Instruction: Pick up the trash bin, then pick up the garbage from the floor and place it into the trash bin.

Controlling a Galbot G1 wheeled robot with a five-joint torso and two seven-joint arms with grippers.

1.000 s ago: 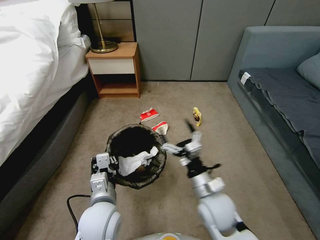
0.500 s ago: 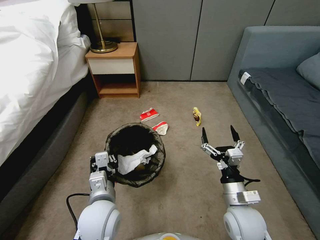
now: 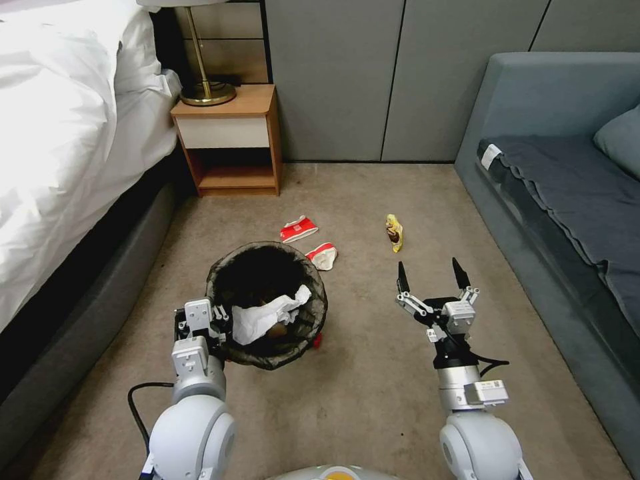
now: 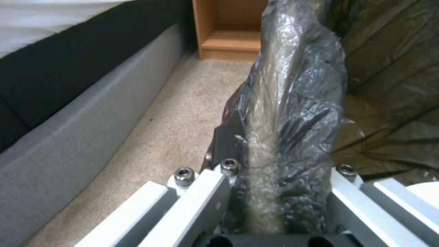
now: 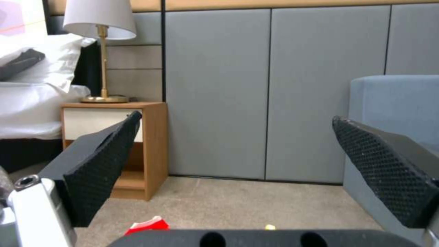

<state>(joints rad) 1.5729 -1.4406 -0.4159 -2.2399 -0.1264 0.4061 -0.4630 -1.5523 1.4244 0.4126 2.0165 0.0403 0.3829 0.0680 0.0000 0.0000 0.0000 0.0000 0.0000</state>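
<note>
Clamped by its rim in the left hand (image 3: 217,333), the bin (image 3: 267,303) is partly filled, while three wrappers (image 3: 299,229) are left beyond the spread right hand (image 3: 430,275).

Trash bin (image 3: 267,305), dark bag over rim, upright, white tissue (image 3: 265,319) inside. Beyond bin on carpet: two red-white wrappers (image 3: 298,229) (image 3: 322,255); yellow wrapper (image 3: 394,232) further right.

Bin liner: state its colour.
The bin liner is dark brown-black, crinkly and glossy; the left wrist view shows it best.
</note>
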